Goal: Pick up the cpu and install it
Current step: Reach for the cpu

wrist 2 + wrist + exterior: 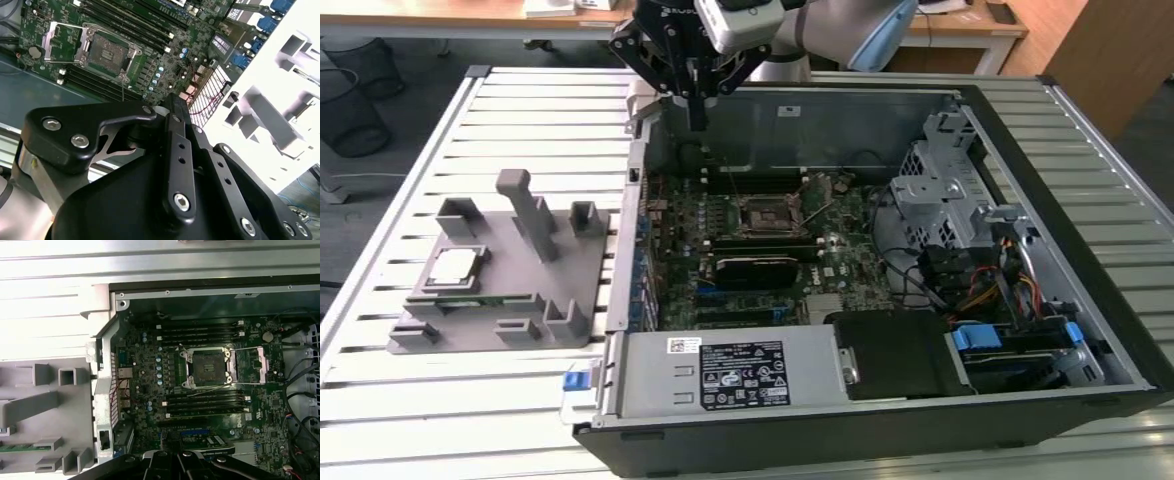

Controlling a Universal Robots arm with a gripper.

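The cpu (454,268), a small silvery square chip, lies flat on the grey plastic fixture (520,300) at the exterior view's left, outside the computer case. My gripper (698,118) hangs above the case's far corner nearest the fixture, well away from the cpu. Its fingers meet in one tip, shut with nothing between them. The motherboard socket (767,212) sits mid-board with its metal frame swung open and its bed bare; both wrist views show the socket (207,367) (107,50). The gripper (180,460) body is at the picture edge in the first wrist view.
The open computer case (1067,250) holds memory slots (205,405) on both sides of the socket, a power supply (734,375), drive cages and cables. A green memory stick (15,446) rests in the fixture (45,405). The slatted table (454,420) surrounds the case.
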